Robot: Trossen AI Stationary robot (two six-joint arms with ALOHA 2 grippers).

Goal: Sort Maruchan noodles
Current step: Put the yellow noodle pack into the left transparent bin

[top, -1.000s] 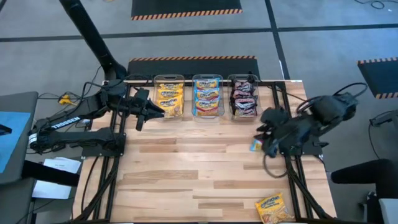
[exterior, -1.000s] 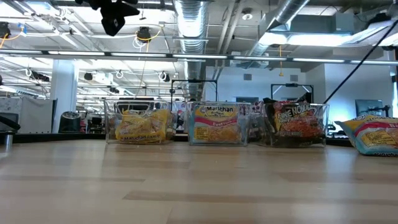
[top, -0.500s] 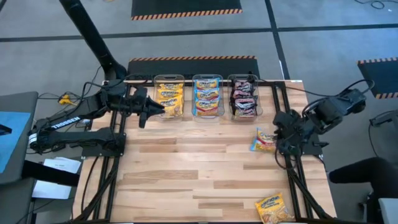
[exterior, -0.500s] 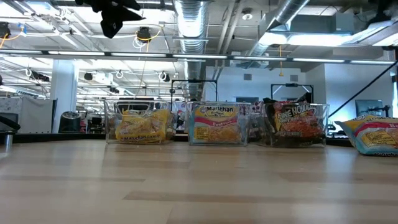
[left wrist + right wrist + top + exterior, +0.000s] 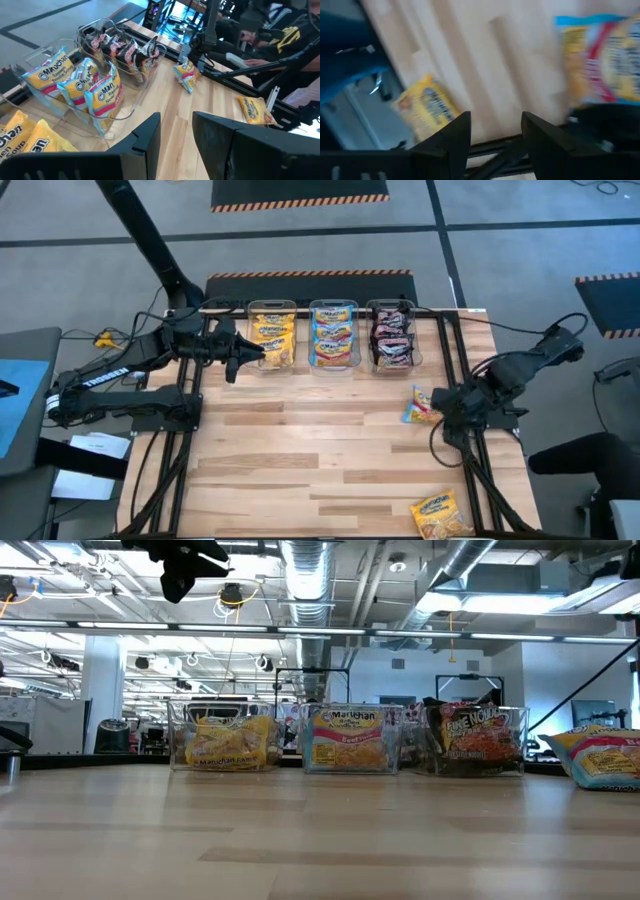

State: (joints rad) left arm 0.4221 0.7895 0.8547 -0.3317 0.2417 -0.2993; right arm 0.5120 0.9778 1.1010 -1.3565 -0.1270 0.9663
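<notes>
Three clear bins stand along the table's far edge, holding yellow packets, blue-and-pink packets and dark packets. One loose blue-and-pink packet lies flat near the table's right edge. A loose yellow packet lies at the near right corner. My right gripper points down just right of the blue packet, open and empty. My left gripper hovers high beside the yellow bin, open and empty.
Bare wooden table stretches across the middle and near left. Black frame rails run along both sides. In the low view the loose blue packet shows at the right, next to the dark bin.
My right gripper has sunk and drawn back toward the table's right edge, tipping from slanted to pointing nearly straight down. The loose blue-and-pink packet, partly hidden under it a second ago, now shows for the most part and lies where it was.
</notes>
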